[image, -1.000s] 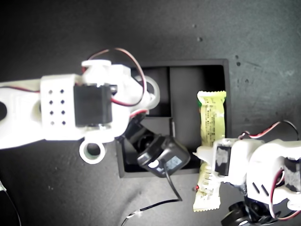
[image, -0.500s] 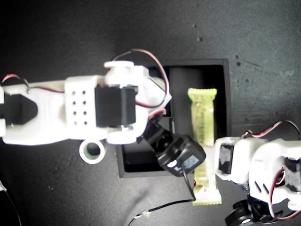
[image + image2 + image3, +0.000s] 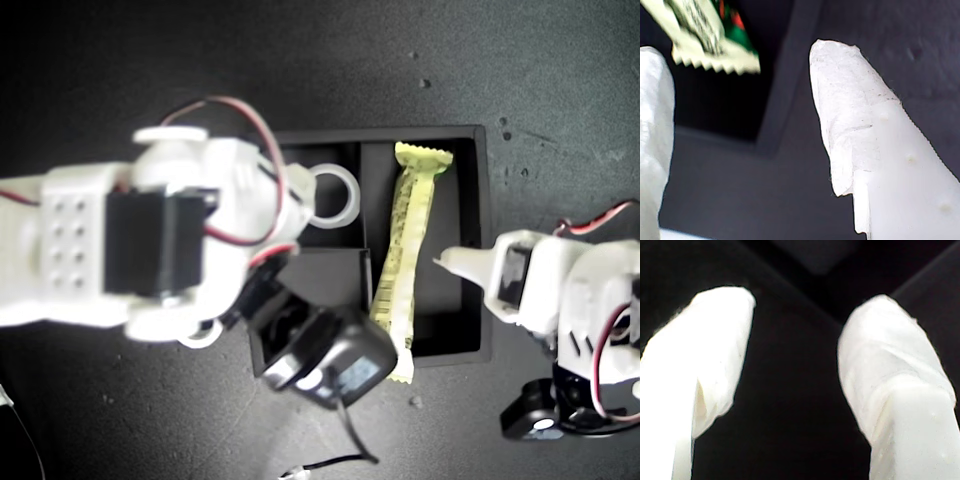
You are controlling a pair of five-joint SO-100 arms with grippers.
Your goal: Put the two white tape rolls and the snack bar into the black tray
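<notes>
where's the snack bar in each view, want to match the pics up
Exterior view: the snack bar lies slanted in the long compartment of the black tray, its lower end poking over the tray's near wall.
First wrist view: only one crimped zigzag end shows, over the dark compartment beside the tray wall.
Second wrist view: not in it; only dark surfaces beyond the fingertips.
Shared landmark: the tray wall beside the bar's zigzag end.

The black tray is square, with raised walls. One white tape roll lies flat in a small compartment. The snack bar, in a yellow-green wrapper, lies slanted in the long compartment, one crimped end overhanging the tray wall. The second roll is mostly hidden beside the tray.
</notes>
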